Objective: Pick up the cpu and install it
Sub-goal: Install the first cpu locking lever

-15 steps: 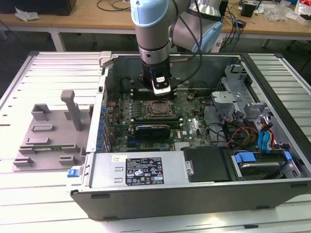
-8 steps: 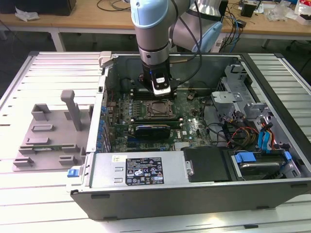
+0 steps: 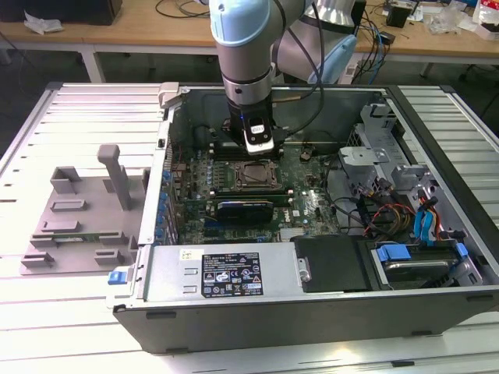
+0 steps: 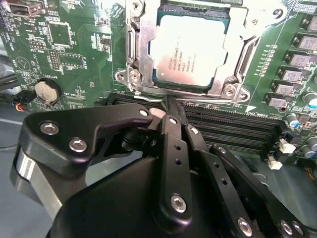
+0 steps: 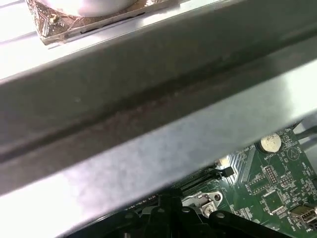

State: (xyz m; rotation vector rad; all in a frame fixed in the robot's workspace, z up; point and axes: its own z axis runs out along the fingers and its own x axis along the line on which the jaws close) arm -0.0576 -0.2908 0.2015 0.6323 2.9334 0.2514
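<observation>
Green motherboard point(image 4: 74, 44), cpu point(image 4: 190, 47) seated in socket, gripper point(image 4: 171, 106) base cropped

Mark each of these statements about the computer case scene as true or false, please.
1. The cpu lies inside the metal socket frame on the motherboard. True.
2. The gripper holds the cpu in the air. False: its fingers are together beside the socket, holding nothing.
3. A round coin cell battery sits on the motherboard. True.
4. The computer case has its side cover closed. False: it lies open, with the boards and cables showing.
5. A grey plastic fixture rests outside the case, at the exterior view's left. True.
</observation>
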